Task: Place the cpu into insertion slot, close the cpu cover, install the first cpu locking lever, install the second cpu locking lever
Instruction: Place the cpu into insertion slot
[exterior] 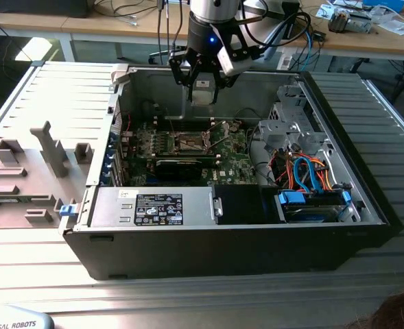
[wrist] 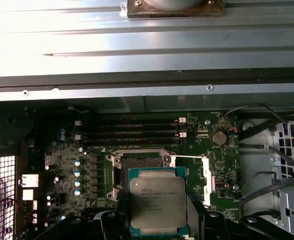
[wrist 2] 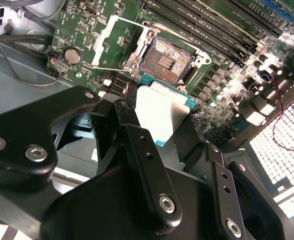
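Black and grey sheet metal forms the open computer case [exterior: 208, 250], laid on its side so that the motherboard [exterior: 237, 159] can be reached from above. The gripper [exterior: 202, 83] is hung over the board and clamped on the cpu [wrist: 157, 205] by two opposite edges, so the chip is kept level with its metal top up. The cpu cover [wrist: 207, 176] is swung aside, which leaves the insertion slot [wrist: 138, 167] bare. The cpu is held above the slot, not yet seated.
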{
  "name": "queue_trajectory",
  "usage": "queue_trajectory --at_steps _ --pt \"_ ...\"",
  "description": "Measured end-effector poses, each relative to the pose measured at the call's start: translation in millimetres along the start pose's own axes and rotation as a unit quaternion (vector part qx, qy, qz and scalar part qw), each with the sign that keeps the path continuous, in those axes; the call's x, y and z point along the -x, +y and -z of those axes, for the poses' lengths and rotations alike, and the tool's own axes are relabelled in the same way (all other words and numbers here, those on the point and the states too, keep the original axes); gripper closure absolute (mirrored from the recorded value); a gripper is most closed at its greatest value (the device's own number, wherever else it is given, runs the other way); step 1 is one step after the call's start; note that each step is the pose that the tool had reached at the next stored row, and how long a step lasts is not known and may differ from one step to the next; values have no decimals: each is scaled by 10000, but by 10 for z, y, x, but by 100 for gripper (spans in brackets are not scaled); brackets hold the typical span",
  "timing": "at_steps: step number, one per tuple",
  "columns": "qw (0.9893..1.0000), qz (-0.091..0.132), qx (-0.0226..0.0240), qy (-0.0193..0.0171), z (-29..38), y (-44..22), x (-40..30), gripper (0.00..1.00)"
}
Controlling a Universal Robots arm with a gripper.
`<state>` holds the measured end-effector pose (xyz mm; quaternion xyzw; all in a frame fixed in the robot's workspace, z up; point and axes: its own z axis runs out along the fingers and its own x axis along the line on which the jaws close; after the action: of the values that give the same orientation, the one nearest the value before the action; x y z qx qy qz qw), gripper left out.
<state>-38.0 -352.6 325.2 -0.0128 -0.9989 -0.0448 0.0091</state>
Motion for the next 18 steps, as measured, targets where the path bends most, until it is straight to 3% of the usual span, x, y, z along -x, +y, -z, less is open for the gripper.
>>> queue_trajectory --at_steps 18 --pt "10000 0 0 0 -43 -4 1 46"
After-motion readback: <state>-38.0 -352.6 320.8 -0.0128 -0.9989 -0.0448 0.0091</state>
